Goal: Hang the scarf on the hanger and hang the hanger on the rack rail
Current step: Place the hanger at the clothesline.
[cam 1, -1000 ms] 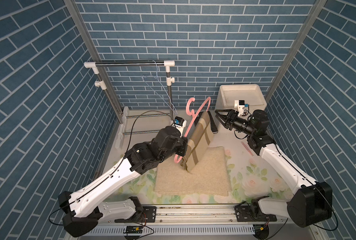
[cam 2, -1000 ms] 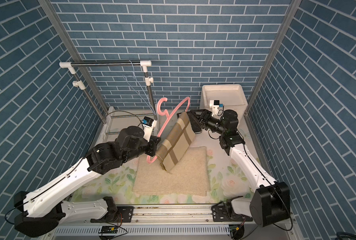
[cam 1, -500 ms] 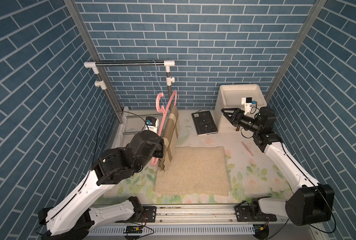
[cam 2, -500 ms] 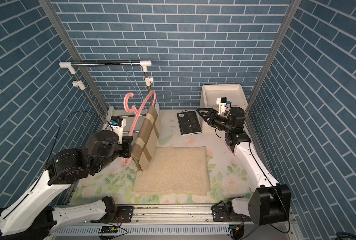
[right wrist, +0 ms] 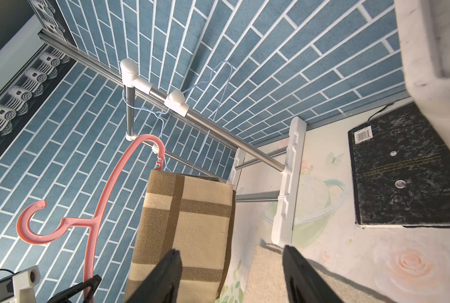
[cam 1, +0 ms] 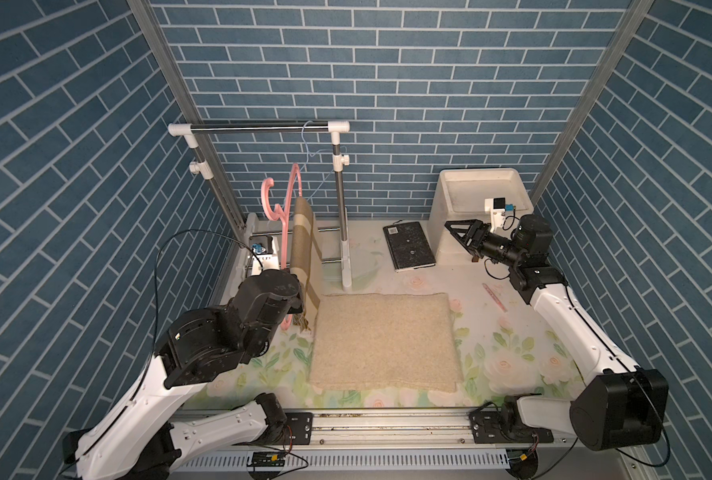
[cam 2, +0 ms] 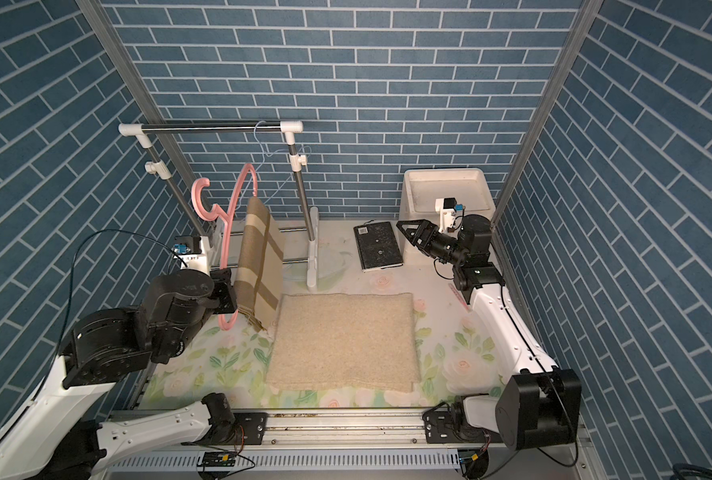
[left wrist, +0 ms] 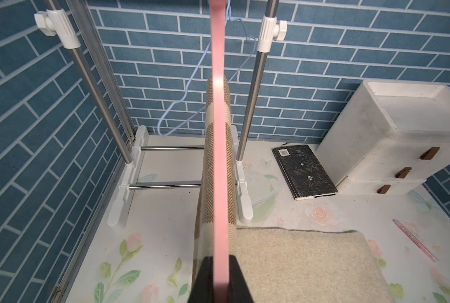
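Against brick (cam 1: 387, 62), left claw (left wrist: 220, 262) pinches hanger (cam 2: 231, 232), scarf (cam 2: 260, 257) hiding its bar; right claw (right wrist: 231, 250) spread.

Left wrist view: the pink hanger (left wrist: 220, 157) is a blurred strip, cut off at the top edge, hiding the middle of the scarf (left wrist: 207, 183) behind it. Right wrist view: the scarf's lower end runs off the frame; lettering on the book (right wrist: 402, 170) is too small to read.

Both top views look down from high in front over the whole bench (cam 1: 491, 332); both wrist cameras sit low, close, facing the rack (left wrist: 248, 110).
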`<control>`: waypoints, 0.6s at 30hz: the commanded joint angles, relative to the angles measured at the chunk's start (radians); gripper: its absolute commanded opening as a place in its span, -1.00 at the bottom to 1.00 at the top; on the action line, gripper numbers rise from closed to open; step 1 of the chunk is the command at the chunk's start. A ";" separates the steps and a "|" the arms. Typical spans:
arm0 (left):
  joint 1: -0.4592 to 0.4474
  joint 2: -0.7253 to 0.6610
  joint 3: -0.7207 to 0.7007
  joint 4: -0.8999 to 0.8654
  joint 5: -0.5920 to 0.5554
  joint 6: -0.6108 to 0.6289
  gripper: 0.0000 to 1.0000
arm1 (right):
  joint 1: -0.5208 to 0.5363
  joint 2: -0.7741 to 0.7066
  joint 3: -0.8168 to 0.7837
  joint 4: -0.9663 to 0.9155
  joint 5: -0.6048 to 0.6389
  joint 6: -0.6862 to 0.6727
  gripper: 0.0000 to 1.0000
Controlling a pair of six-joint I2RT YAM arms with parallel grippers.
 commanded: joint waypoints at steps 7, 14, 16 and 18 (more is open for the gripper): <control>0.006 -0.026 0.025 -0.103 -0.139 -0.117 -1.00 | -0.008 0.010 -0.020 -0.021 -0.005 -0.057 0.32; 0.008 -0.044 -0.015 -0.128 -0.188 -0.146 -1.00 | -0.008 0.014 -0.032 -0.022 -0.004 -0.060 0.32; 0.008 -0.040 -0.025 -0.110 -0.179 -0.132 -1.00 | -0.008 0.016 -0.035 -0.021 -0.006 -0.060 0.33; 0.011 -0.026 -0.029 -0.094 -0.164 -0.111 -1.00 | -0.009 0.017 -0.036 -0.020 -0.011 -0.060 0.33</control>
